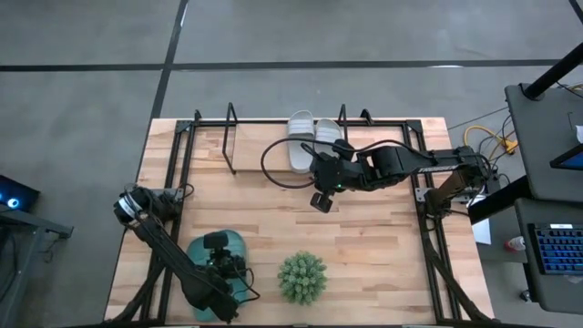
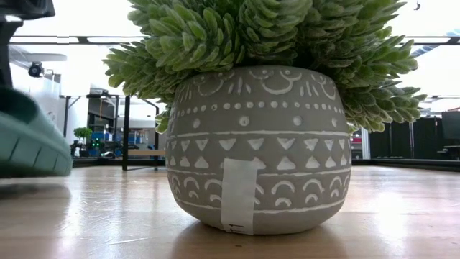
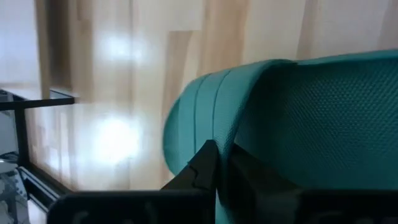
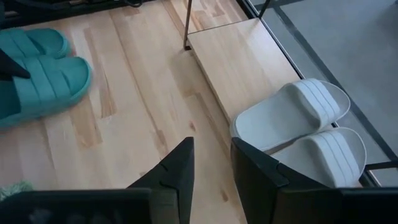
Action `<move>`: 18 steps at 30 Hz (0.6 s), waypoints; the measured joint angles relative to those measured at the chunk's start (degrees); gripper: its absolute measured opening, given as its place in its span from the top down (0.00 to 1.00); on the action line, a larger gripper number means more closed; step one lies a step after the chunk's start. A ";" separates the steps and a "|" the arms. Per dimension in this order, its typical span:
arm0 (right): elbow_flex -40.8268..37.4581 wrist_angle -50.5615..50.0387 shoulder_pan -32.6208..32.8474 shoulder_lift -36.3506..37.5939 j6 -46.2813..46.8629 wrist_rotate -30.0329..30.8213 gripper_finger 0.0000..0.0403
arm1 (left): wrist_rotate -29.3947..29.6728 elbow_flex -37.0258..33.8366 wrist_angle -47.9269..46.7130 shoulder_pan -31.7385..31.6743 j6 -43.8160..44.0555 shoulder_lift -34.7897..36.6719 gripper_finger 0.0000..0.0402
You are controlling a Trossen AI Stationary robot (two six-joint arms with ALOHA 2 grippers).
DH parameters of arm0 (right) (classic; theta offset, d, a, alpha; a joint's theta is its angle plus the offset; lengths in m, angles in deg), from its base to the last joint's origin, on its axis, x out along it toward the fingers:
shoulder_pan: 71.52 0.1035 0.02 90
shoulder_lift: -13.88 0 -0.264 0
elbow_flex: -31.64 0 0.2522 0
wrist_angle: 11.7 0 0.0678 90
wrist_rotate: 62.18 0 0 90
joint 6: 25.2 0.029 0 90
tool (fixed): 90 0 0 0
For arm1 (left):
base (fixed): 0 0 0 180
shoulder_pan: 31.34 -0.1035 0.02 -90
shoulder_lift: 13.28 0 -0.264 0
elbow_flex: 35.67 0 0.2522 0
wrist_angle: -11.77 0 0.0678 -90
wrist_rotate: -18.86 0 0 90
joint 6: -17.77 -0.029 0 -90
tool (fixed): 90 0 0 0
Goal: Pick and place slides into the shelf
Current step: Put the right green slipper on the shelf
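Left gripper (image 1: 221, 271) down at the near left of the table (image 1: 364, 246), fingers clenched on a teal slide (image 3: 298, 124); second teal slide (image 4: 28, 42) just beside; right gripper (image 1: 321, 200) hovering mid-table, jaws slightly apart, empty; two grey slides (image 1: 310, 137) side by side on the shelf (image 1: 250, 146) board; potted plant (image 1: 302, 278) near the teal pair.

Even overhead light; glare patches on table (image 3: 112, 134); blown-out windows behind pot (image 2: 255, 147); near slide (image 3: 298, 124) soft.
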 joint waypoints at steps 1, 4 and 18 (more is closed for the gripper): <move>0.00 0.02 0.00 0.00 0.00 0.26 0.77 | 0.27 0.00 -0.45 -0.15 0.04 0.52 1.00; 0.00 -0.05 0.00 0.00 0.45 2.81 0.77 | 1.07 0.02 -1.81 -0.98 0.03 2.11 1.00; 0.00 -3.05 -0.28 0.72 4.51 10.94 0.78 | 10.46 2.27 -8.88 -8.65 -10.41 11.12 1.00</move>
